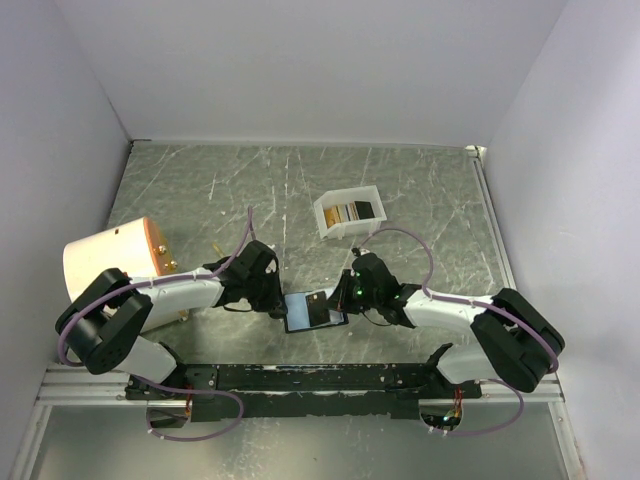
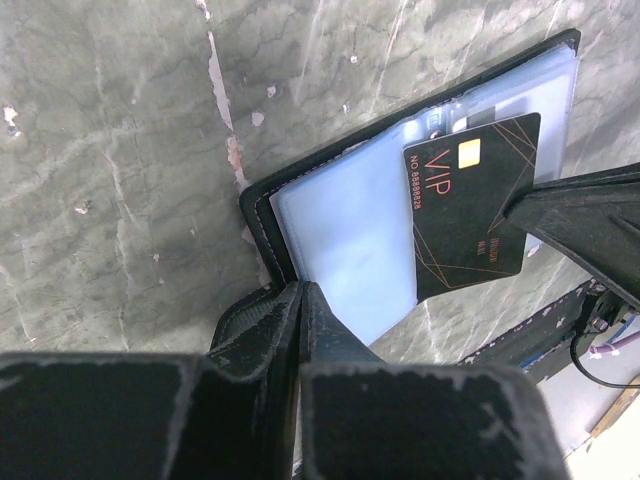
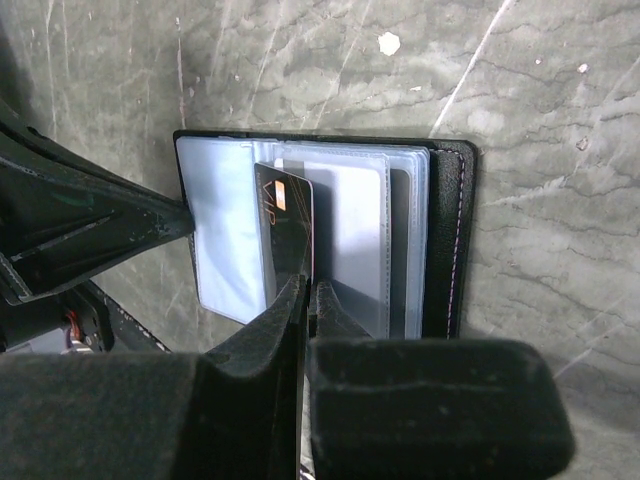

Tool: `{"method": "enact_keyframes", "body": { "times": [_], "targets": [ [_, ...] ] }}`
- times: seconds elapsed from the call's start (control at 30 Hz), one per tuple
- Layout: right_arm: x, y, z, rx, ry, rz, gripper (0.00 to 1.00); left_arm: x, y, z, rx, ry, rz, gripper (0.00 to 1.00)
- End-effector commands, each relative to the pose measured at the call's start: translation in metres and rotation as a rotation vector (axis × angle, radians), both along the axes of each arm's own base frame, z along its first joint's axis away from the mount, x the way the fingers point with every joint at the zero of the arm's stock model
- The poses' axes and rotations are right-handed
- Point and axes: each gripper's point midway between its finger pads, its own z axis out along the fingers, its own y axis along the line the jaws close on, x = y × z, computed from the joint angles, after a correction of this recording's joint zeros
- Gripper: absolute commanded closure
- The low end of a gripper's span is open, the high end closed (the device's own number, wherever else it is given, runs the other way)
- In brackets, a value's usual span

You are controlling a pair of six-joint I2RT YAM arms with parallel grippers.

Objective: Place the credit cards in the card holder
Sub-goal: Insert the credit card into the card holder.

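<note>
Pinching the black card [image 3: 285,230] by its near edge, the right gripper [image 3: 305,292] is closed narrow on it and holds it over the open holder [image 3: 360,230] just ahead of its fingertips; whether the far edge sits in a pocket, I cannot tell. Opposite, the left gripper [image 2: 300,300] is clamped on the holder's edge. More cards [image 1: 352,211] lie in the box [image 1: 338,229] well beyond both tools, so most of the job looks left.
</note>
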Motion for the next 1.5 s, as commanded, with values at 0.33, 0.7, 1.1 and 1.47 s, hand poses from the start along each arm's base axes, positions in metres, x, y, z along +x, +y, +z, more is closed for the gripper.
{"method": "enact_keyframes", "body": {
  "times": [0.33, 0.7, 1.1, 1.47],
  "targets": [
    [0.001, -0.005, -0.014, -0.029, 0.036, 0.013, 1.00, -0.002, 0.021, -0.024, 0.096, -0.011, 0.029, 0.87],
    [0.005, -0.003, -0.015, 0.005, 0.042, 0.005, 1.00, -0.003, 0.019, -0.018, 0.084, -0.002, 0.029, 0.85],
    [0.000, 0.003, -0.016, 0.021, 0.051, 0.019, 1.00, -0.006, 0.016, -0.016, 0.052, 0.012, 0.034, 0.85],
    [0.009, -0.007, -0.007, -0.088, -0.002, 0.003, 0.75, -0.006, 0.014, -0.009, 0.033, 0.003, 0.038, 0.81]
  ]
}}
